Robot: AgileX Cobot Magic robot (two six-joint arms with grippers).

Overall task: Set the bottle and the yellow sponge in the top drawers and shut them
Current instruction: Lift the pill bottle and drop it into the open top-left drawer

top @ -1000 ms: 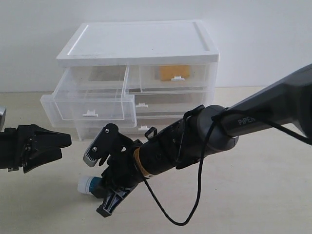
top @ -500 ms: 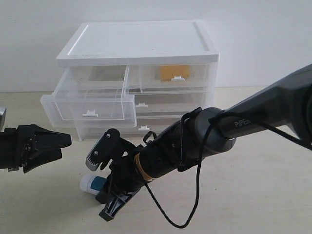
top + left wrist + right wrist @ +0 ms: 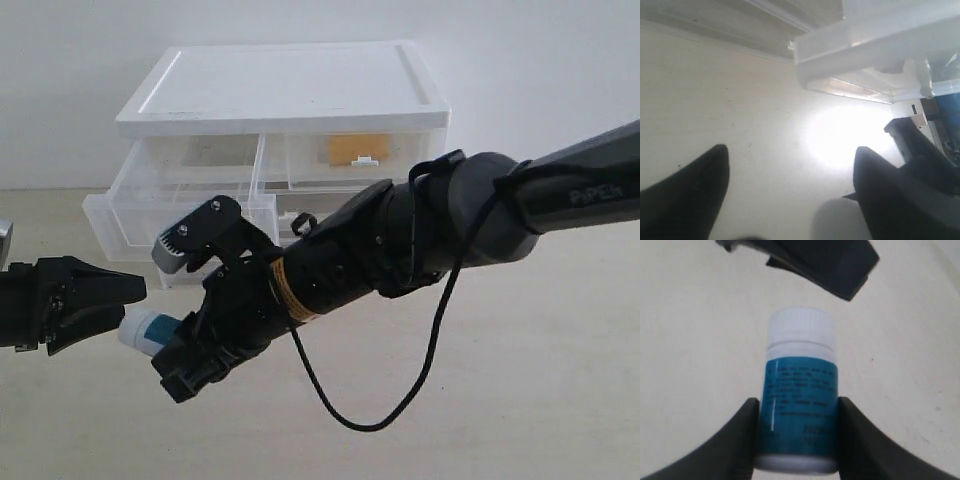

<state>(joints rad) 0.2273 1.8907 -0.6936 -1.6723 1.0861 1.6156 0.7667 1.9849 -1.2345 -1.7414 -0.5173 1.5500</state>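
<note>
A pale desk [image 3: 560, 380] runs across the scene, and at its back against the wall stands the white-topped cabinet [image 3: 290, 85]. The right arm [image 3: 450, 225] reaches across the middle from the right edge and ends in front of the cabinet's left half, with a black cable [image 3: 400, 405] hanging in a loop beneath it. Of the top drawers, the left one [image 3: 150, 195] is pulled out towards the front, while the right one [image 3: 400, 150] sits pushed in flush. Through its translucent front the yellow sponge [image 3: 350, 148] shows inside. The right tool [image 3: 172, 318] is clamped on the bottle [image 3: 145, 328], one finger on each side of the teal label. The bottle is held sideways above the desk, below and in front of the open left drawer. Its white ribbed cap points towards the left tool [image 3: 128, 295]. That tool hangs at the left edge of the exterior view, just beside the cap and apart from it. In the left wrist view its two dark fingers [image 3: 690, 200] stand wide apart with the blurred white bottle cap showing low between them.
</note>
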